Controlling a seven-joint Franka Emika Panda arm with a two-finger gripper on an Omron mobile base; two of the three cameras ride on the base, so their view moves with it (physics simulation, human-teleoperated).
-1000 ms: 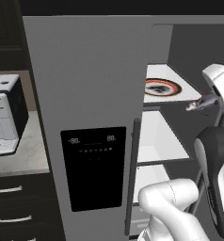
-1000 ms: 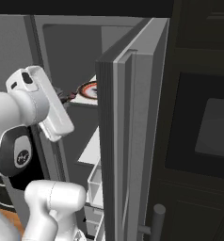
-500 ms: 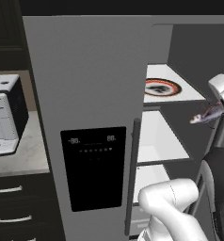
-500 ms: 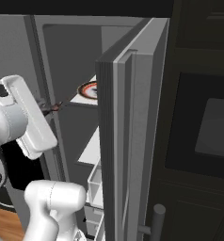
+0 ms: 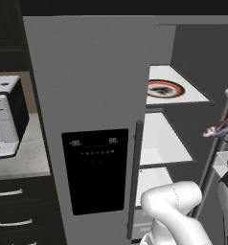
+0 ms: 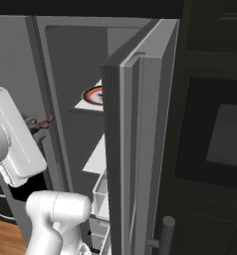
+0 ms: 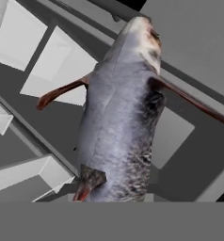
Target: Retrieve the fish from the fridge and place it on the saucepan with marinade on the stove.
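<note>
Kitchen background: a tall grey fridge [image 5: 94, 124] stands with its right door [image 6: 135, 149] swung open, white shelves inside, a red-rimmed plate [image 5: 165, 89] on the upper shelf. Outside the compartment, near the open door's edge, the fish [image 5: 220, 128] hangs in the air, pinched in the jaws, which are nearly closed on its rear. In the hand view the fish [image 7: 121, 117] runs lengthwise straight away from the jaws, head farthest. Carrying it off likely means turning away from the fridge.
</note>
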